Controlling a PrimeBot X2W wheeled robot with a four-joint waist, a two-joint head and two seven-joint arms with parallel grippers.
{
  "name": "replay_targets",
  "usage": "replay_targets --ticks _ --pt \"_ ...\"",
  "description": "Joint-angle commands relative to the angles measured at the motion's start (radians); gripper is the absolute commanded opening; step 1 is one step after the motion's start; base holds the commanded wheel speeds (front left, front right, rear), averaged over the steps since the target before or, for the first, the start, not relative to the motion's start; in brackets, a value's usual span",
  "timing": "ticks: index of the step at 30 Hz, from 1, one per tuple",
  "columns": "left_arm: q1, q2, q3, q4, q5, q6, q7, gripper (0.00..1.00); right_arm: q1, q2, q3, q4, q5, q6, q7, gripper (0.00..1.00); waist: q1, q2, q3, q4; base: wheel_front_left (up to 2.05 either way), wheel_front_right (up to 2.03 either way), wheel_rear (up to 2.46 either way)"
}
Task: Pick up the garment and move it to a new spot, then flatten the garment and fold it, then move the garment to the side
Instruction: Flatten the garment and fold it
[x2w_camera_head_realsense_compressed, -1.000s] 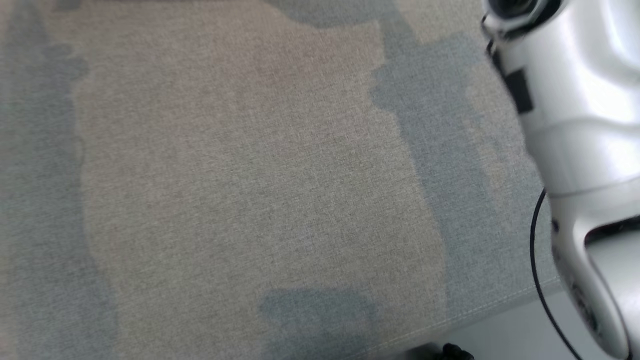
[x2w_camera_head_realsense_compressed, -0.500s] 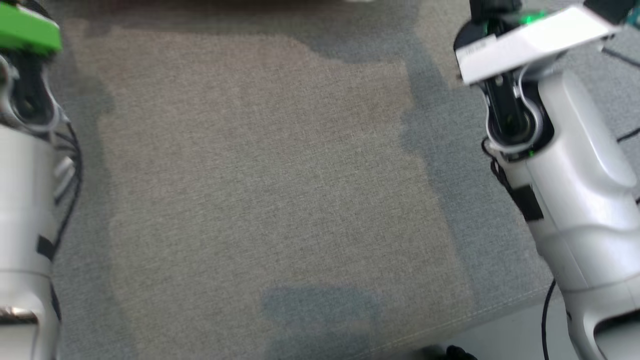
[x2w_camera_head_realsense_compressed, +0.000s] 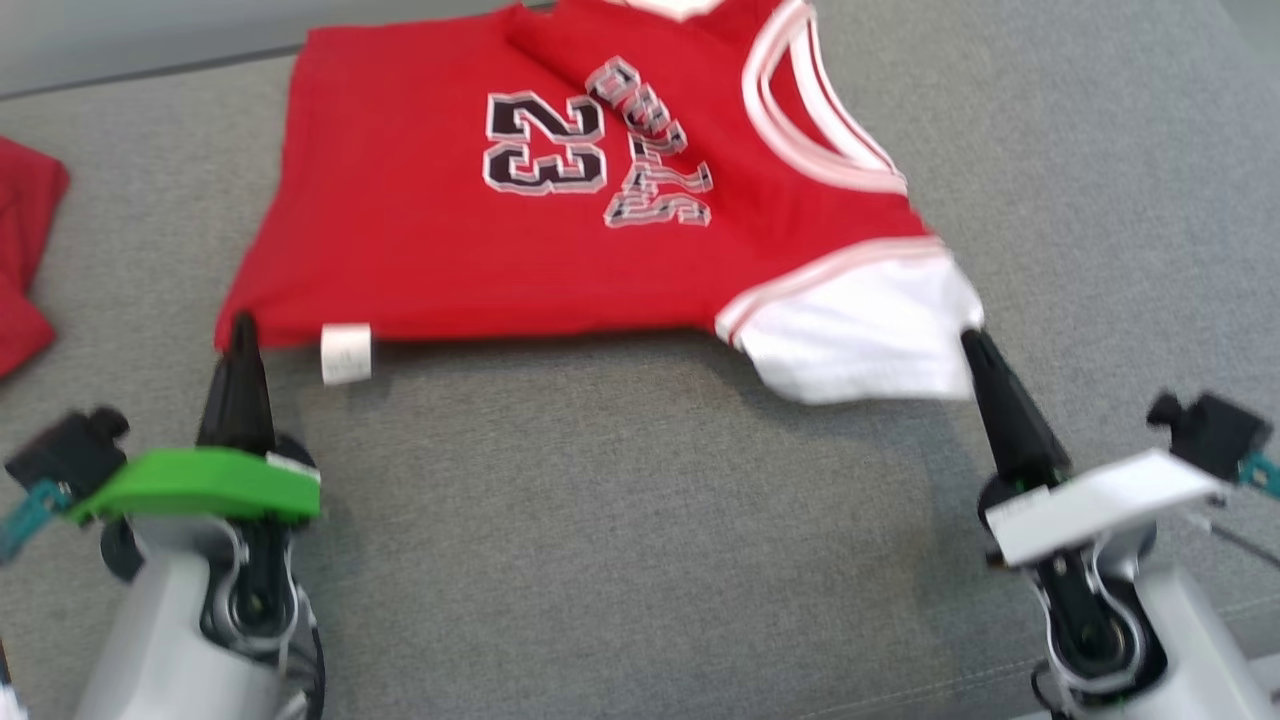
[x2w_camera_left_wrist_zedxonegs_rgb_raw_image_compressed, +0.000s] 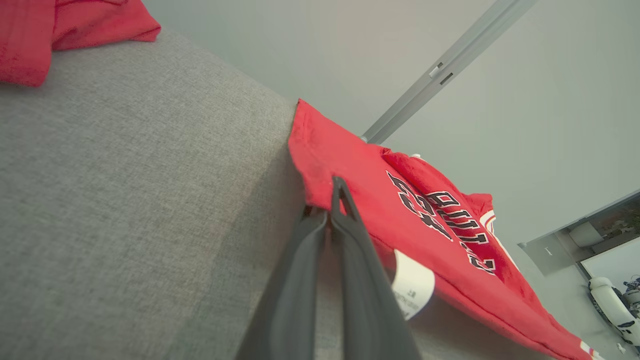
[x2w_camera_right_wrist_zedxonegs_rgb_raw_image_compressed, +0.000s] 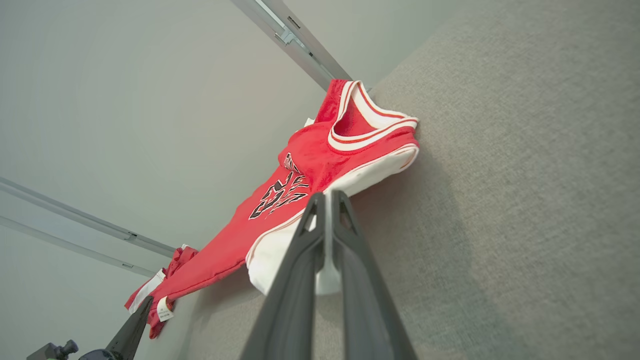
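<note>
A red jersey, the garment (x2w_camera_head_realsense_compressed: 430, 230), lies spread on the grey cushion (x2w_camera_head_realsense_compressed: 640, 520), with a black "23" and white trim. My left gripper (x2w_camera_head_realsense_compressed: 241, 330) is shut on its near left hem corner, beside a white label (x2w_camera_head_realsense_compressed: 345, 352). My right gripper (x2w_camera_head_realsense_compressed: 972, 342) is shut on the white sleeve at the near right corner. In the left wrist view the closed fingers (x2w_camera_left_wrist_zedxonegs_rgb_raw_image_compressed: 336, 186) pinch the red edge of the garment (x2w_camera_left_wrist_zedxonegs_rgb_raw_image_compressed: 325, 145). The right wrist view shows white cloth between that gripper's closed tips (x2w_camera_right_wrist_zedxonegs_rgb_raw_image_compressed: 326, 196). The near edge is raised a little, with shadow under it.
Another red cloth (x2w_camera_head_realsense_compressed: 20, 250) lies at the cushion's left edge, apart from the jersey. A pale wall with a metal rail (x2w_camera_left_wrist_zedxonegs_rgb_raw_image_compressed: 440, 70) rises behind the cushion. Bare grey cushion stretches between my two arms and off to the right.
The head camera has swung: earlier it showed bare grey fabric and parts of my arms, now the jersey and both grippers. Both grippers stay shut.
</note>
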Motion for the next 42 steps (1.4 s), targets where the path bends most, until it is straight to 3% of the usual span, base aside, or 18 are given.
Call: replay_targets --ticks 1,10,18,32,42 --pt "0.086 0.000 0.009 -0.042 0.012 0.014 -0.005 0.00 0.097 0.015 -0.034 -0.037 0.000 0.000 0.012 0.00 0.0001 -0.0001 -0.076 0.056 0.00 0.00 0.00" --pt "0.418 -0.087 0.089 -0.222 0.087 0.073 -0.004 0.00 0.354 0.082 -0.099 -0.180 -0.044 0.000 0.099 0.00 0.0001 -0.0001 -0.157 0.050 0.00 0.00 0.00" --pt "0.581 -0.146 0.099 -0.289 0.118 0.079 -0.004 0.00 0.473 0.119 -0.153 -0.231 -0.082 0.001 0.167 0.00 0.0001 -0.0001 -0.214 0.065 0.00 0.00 0.00" --pt "0.762 -0.162 0.118 -0.472 0.133 0.102 0.004 0.00 0.583 0.141 -0.184 -0.343 -0.092 0.001 0.232 0.00 0.0001 -0.0001 -0.274 0.061 0.00 0.00 0.00" --pt "0.787 -0.166 0.103 -0.481 0.113 0.114 0.034 0.00 0.593 0.144 -0.190 -0.292 -0.069 0.001 0.245 0.00 0.0001 -0.0001 -0.274 0.060 0.00 0.00 0.00"
